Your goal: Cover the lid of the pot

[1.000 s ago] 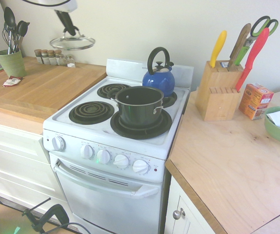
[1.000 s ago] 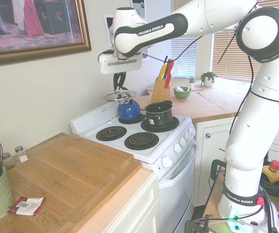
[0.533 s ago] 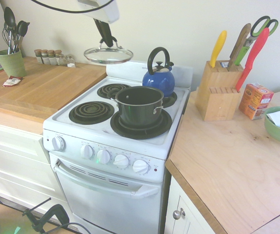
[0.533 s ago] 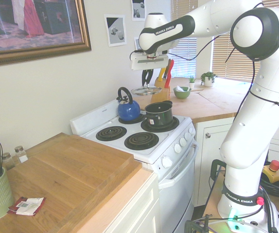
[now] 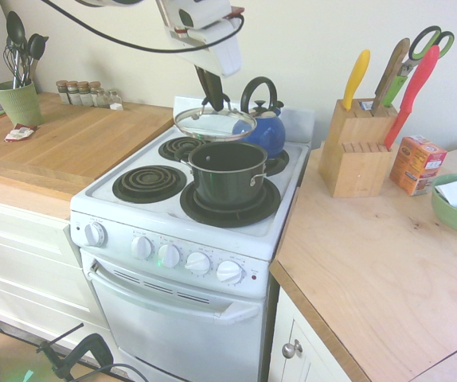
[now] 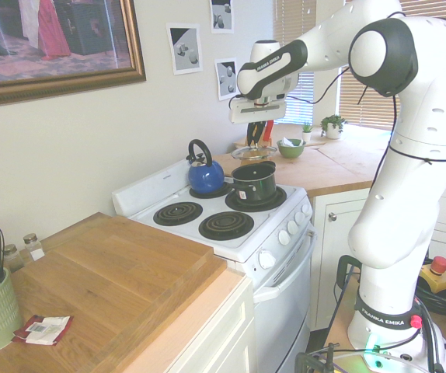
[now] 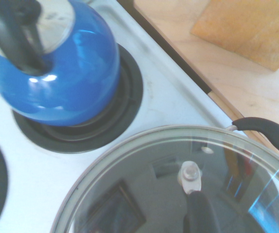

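Note:
The round glass lid (image 5: 213, 124) with its silver rim hangs in the air, and my gripper (image 5: 212, 102) is shut on its knob from above. It hovers a little above and behind the dark pot (image 5: 227, 173), which stands open on the stove's front right burner. The second exterior view shows the lid (image 6: 254, 152) just above the pot (image 6: 254, 182), under the gripper (image 6: 256, 141). The wrist view looks down through the lid (image 7: 144, 194), with one black pot handle (image 7: 268, 132) showing beyond its rim.
A blue kettle (image 5: 260, 126) stands on the back right burner right behind the pot, close to the lid. The white stove (image 5: 133, 227) has two bare left burners. A knife block (image 5: 357, 147) stands on the right counter and a utensil cup (image 5: 18, 102) on the left counter.
The arm has carried the lid rightward and a little down, to just above the pot. The gripper has stayed shut on it.

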Motion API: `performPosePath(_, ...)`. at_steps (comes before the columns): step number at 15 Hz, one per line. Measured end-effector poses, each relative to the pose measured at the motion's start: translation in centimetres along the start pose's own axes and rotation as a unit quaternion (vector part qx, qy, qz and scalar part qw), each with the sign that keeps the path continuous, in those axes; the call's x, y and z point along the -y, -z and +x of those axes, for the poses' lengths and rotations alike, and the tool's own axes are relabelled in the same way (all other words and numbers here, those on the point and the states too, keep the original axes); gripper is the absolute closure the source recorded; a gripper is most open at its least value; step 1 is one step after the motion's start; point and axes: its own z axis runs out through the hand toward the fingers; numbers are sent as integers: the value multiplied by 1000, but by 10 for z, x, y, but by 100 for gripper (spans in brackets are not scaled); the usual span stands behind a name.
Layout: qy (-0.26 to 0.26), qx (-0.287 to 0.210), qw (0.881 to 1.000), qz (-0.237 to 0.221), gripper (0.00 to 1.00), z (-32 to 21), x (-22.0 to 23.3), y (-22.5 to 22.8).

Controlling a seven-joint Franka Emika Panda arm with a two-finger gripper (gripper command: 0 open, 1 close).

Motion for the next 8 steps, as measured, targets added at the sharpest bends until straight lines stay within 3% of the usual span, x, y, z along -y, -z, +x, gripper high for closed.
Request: performPosePath(8,2,-6,1000,-8,100,2,-5,-47)
